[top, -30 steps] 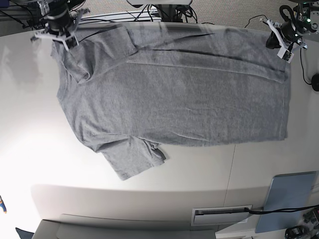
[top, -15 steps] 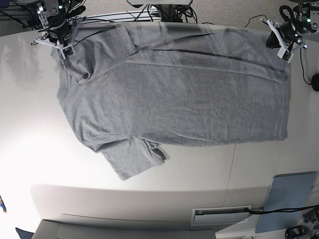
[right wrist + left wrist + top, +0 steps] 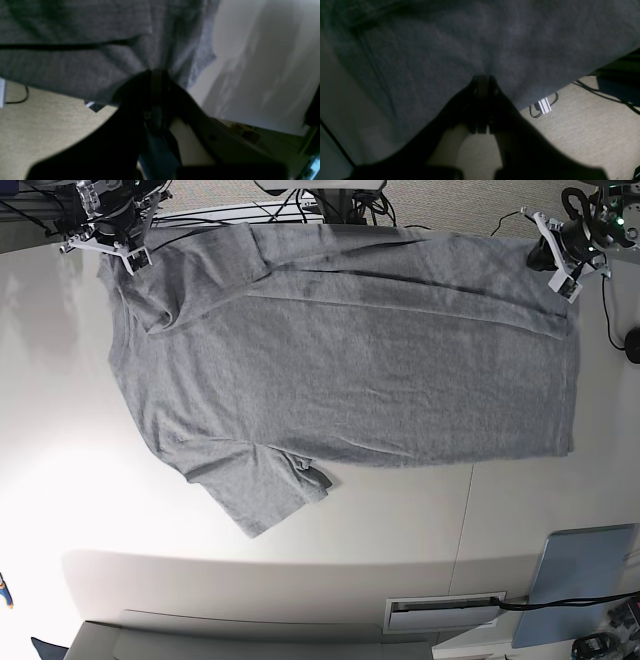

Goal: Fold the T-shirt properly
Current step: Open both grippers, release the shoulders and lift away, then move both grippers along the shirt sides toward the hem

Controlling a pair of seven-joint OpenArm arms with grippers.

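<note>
The heather-grey T-shirt [image 3: 340,370] lies spread flat on the white table [image 3: 60,440], neck end to the left and hem to the right. One sleeve [image 3: 265,495] sticks out toward the near side. My right gripper [image 3: 120,250] is at the far left corner, shut on the shoulder fabric [image 3: 130,57]. My left gripper [image 3: 558,268] is at the far right corner, shut on the hem corner [image 3: 510,50]. In both wrist views the black fingers [image 3: 482,85] [image 3: 156,80] pinch grey cloth, and the shirt's far edge hangs over the table's back edge.
A pale blue flat board [image 3: 585,580] sits at the near right corner, with a white slotted fixture [image 3: 445,612] beside it. Cables [image 3: 340,210] run behind the table's far edge. A black object [image 3: 633,345] sits at the right edge. Beige carpet [image 3: 582,130] lies below.
Both grippers have pulled back toward the far edge, dragging the shirt with them. The far folds remain and the hem and near sleeve have slid away from the front.
</note>
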